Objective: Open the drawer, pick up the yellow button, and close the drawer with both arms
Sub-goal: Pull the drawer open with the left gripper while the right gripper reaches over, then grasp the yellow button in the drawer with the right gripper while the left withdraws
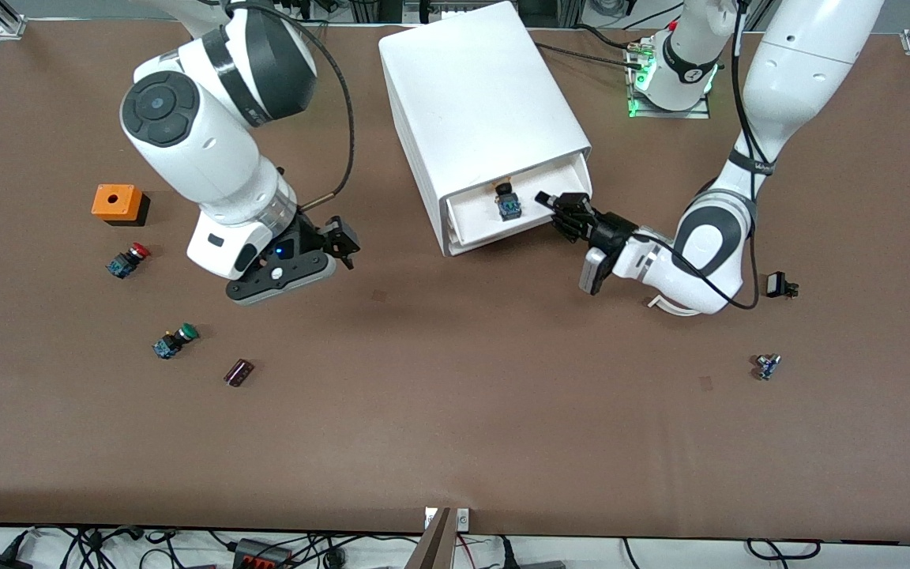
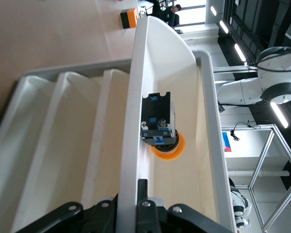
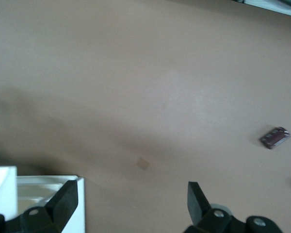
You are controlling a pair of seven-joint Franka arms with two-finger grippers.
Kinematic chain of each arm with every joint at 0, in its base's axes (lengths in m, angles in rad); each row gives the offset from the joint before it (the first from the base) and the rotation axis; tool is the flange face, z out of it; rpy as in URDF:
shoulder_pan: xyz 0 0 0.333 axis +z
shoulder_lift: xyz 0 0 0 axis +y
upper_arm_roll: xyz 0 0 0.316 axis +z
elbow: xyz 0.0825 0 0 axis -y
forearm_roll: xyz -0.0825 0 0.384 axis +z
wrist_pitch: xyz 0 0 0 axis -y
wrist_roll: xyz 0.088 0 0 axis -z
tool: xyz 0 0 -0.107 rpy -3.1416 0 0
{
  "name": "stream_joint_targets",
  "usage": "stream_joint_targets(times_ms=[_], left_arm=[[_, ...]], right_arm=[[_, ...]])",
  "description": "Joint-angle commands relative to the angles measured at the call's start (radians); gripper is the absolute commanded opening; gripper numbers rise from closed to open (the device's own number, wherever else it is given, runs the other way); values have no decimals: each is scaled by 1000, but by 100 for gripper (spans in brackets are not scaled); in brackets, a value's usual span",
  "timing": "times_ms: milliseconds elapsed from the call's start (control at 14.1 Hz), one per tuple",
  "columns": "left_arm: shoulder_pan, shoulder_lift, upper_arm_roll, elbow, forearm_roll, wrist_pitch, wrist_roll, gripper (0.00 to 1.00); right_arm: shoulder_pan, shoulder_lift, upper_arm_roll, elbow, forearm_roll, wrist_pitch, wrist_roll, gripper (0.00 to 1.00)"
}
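Brown table surface fills my front view, with the white cabinet (image 1: 480, 111) near the arms' bases. Its top drawer (image 1: 530, 215) stands pulled out, and I see the button (image 1: 508, 203) lying inside it, its orange cap plain in my left wrist view. My left gripper (image 1: 562, 213) has its fingers closed on the drawer's front wall. My right gripper (image 1: 342, 241) hangs over bare table beside the cabinet, fingers spread wide and holding nothing.

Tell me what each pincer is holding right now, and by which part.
The left pincer grips the front wall of the open drawer, at the end toward its own side. The right pincer is open over the table, holding nothing.
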Motion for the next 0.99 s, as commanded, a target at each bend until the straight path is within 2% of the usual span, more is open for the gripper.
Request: stream_joint_targets(times_ms=[0,141,212,283,354,495,636,778,919], left_arm=[[-5,90,34,133,3,40,-16,0],[-5,95,47,150,3,36,-21,1],[-5,92,47,151,5,34,-21,15],[-5,92,47,150,5,36,-16,79],[-1,87,47,150,5,33,-21,100],[21,72,48,150,6,18,-56,100],[36,35,50,171,57,-10,-174,100],[45,-3,50,237,150,-51,-359,100],[53,-16,48,336,291,-88,-509,100]], right_arm=[[39,23,1,28,69,43,57,100],[85,34,1,29,84,86,113,100],[110,42,1,29,84,112,156,100],[130,49,1,31,84,131,193,100],[156,60,1,45,83,148,224,100],[203,110,-2,112,71,143,279,100],[243,164,-7,182,57,148,339,100],[274,215,-7,244,18,148,376,100],[308,258,-10,293,-8,148,441,100]])
